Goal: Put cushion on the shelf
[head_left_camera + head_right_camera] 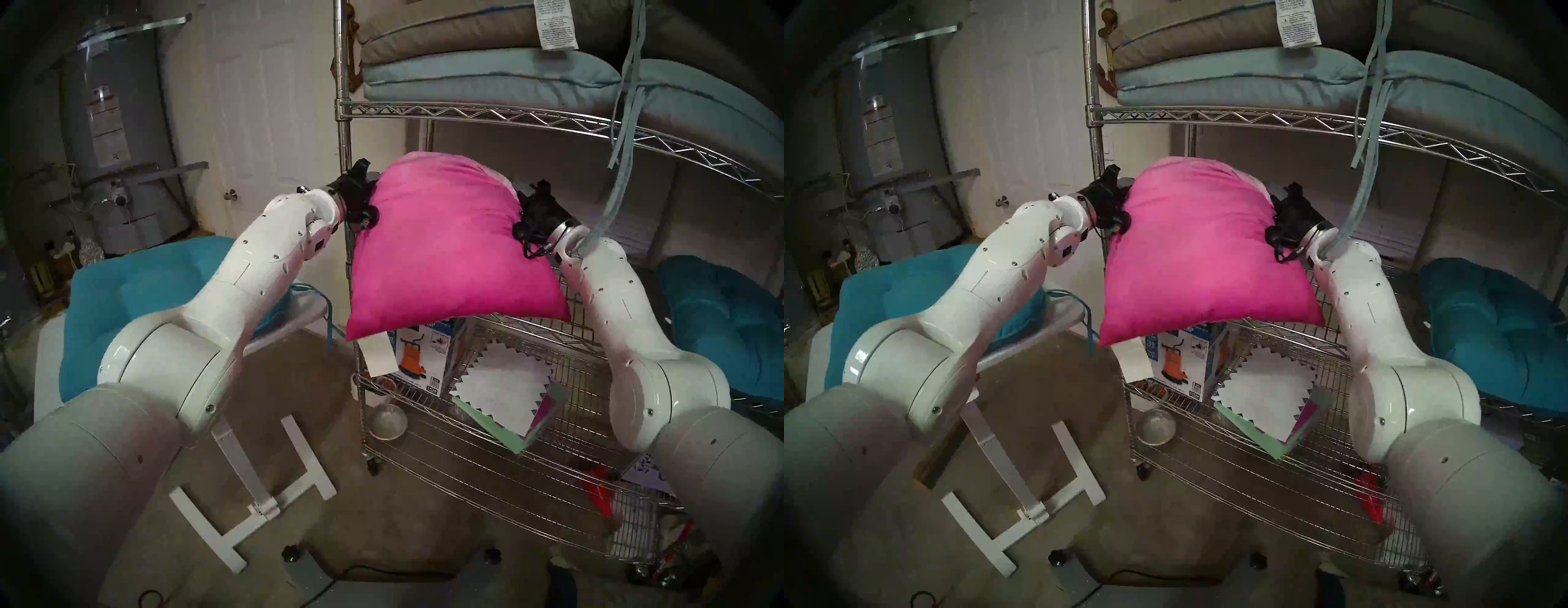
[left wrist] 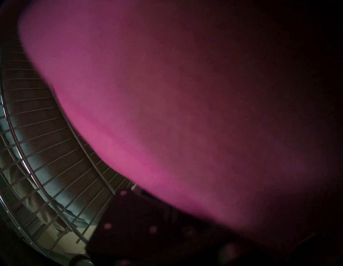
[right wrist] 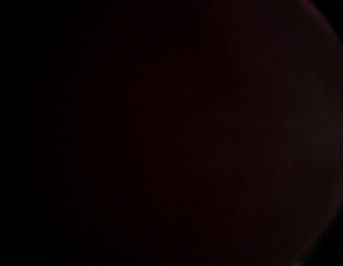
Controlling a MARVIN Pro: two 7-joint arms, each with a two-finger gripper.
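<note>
Apparently tilted, cushion [image 1: 441, 250] faces pink outward; tag [image 1: 377, 354] corner lowest.

My left arm [image 1: 237, 280] and my right arm [image 1: 611, 305] both reach up and forward, wrists bent toward each other. My left gripper [image 1: 368, 199] and my right gripper [image 1: 522, 212] are closed, each pressing into one side of the cushion [image 1: 445, 254].
</note>
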